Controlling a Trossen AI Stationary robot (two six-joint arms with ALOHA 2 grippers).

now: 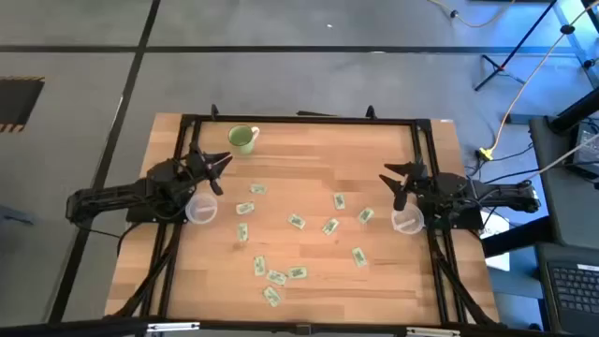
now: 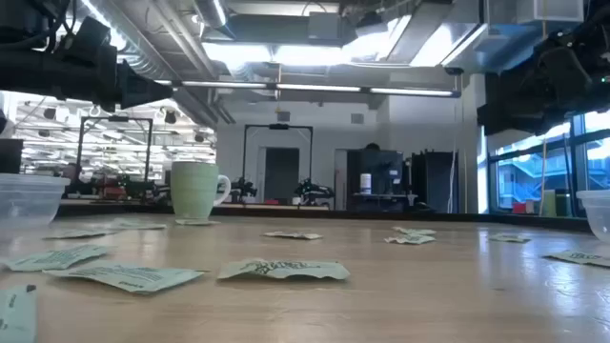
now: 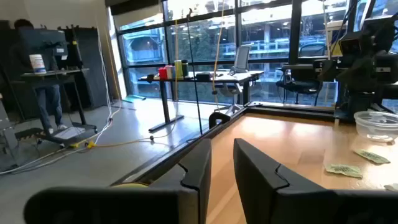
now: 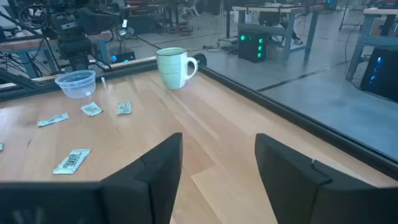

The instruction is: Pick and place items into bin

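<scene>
So: both my arms are parked at the table edges, nothing held. Using the green mug as reference, which sits upright near the far edge.

My left gripper sits just to the near-left side of the mug, above the wood, not touching anything. Fingers are slightly apart with a narrow gap between them, empty. A clear plastic bin sits right by that arm, on the near side of the mug, nothing visible inside.

My right gripper is well across the table from the mug, on the opposite side. Fingers are about half open, empty. A second clear bin sits beside that arm, also far from the mug.

The packets are light green and white, all flat on the wood, scattered on the near side of the mug between the two bins. Closest ones to the mug: one just past the left gripper, then a pair beside the left bin. A middle cluster runs toward the right bin, the last of it close to that bin. The farthest group from the mug lies toward the near edge. None is in either bin; none is touching a gripper.

Low view: mug upright at the back, packets lying crumpled in front of it.
</scene>
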